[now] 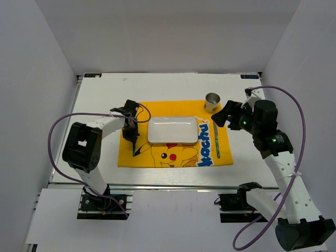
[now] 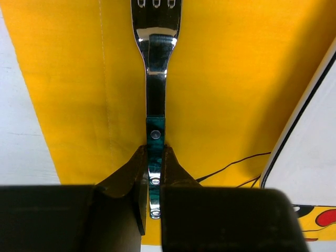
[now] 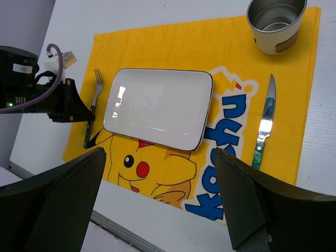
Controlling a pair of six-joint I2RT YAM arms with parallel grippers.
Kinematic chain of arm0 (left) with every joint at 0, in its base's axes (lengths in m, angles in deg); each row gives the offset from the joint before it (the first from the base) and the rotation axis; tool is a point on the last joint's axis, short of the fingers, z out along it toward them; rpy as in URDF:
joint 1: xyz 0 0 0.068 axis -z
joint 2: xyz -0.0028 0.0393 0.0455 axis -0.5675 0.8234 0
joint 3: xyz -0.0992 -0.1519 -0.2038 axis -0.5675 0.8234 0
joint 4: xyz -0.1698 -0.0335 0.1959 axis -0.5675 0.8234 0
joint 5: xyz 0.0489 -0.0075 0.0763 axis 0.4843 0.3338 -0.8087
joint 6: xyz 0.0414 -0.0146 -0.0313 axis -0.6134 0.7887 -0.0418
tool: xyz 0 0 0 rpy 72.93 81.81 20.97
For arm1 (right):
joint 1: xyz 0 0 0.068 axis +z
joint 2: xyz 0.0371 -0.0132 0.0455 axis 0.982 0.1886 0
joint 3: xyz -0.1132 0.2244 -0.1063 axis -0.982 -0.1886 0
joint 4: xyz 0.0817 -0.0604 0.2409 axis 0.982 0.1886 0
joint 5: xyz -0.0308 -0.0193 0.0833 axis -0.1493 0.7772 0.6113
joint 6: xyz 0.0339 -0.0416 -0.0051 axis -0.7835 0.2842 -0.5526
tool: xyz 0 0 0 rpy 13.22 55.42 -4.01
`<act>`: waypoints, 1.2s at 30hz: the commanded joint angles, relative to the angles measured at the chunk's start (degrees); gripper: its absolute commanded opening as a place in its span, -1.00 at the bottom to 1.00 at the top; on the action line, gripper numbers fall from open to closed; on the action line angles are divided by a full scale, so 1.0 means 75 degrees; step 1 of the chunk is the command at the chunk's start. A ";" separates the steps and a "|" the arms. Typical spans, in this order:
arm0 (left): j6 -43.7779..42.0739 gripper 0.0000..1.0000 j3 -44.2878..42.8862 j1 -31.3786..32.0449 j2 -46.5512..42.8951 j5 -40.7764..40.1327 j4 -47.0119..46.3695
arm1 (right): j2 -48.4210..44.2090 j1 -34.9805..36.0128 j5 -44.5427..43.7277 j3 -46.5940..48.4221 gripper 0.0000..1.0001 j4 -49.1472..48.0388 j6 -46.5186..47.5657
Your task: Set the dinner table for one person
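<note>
Below both grippers: dinner table (image 1: 173, 86), white and flat, extending past them on every side.

Directly under the left gripper (image 2: 154, 157) and below the right gripper (image 1: 221, 116): yellow placemat (image 1: 168, 107), flat on the table.

Between the two grippers, just right of the left one: white rectangular plate (image 1: 172, 129), on the placemat's middle.

Right gripper: jaws spread wide, nothing between them, raised over the placemat's far right corner.

Left gripper: jaws narrow, clamped on the fork handle, low over the placemat's left strip.

Just ahead-left of the right gripper: metal cup (image 1: 212, 101), upright on the placemat.

Below the right gripper, toward the near edge: knife (image 1: 216, 140), flat on the placemat, apart from the plate.

Between the left gripper's fingers: fork (image 2: 155, 79), green handle end pinched, tines pointing away; contact with the placemat not discernible.
</note>
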 commanded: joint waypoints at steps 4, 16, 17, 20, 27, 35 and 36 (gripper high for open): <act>0.0126 -0.96 0.0067 0.0205 -0.0177 -0.0335 0.0259 | -0.0145 -0.0016 0.0155 0.0053 0.78 -0.0152 0.0120; 0.0173 -1.00 0.0195 0.0206 -0.0610 -0.0558 0.0611 | -0.0180 0.0007 0.0225 0.0100 0.79 -0.0164 0.0015; 0.0197 -1.00 0.0195 0.0206 -0.0646 -0.0558 0.0635 | -0.0192 -0.0004 0.0225 0.0123 0.79 -0.0152 0.0038; 0.0209 -1.00 0.0300 0.0206 -0.0821 -0.0465 0.0658 | -0.0192 0.0007 0.0202 0.0170 0.79 -0.0117 0.0026; 0.0115 -1.00 0.0500 0.0276 -0.0939 -0.0136 0.0529 | -0.0192 -0.0004 0.0307 0.0123 0.79 -0.0199 -0.0067; 0.0091 -1.00 0.0582 0.0346 -0.0798 -0.0124 0.0529 | -0.0274 0.0007 0.0319 0.0088 0.79 -0.0234 -0.0102; 0.0103 -1.00 0.0570 0.0346 -0.0798 -0.0159 0.0564 | -0.0297 0.0007 0.0319 0.0041 0.79 -0.0246 -0.0091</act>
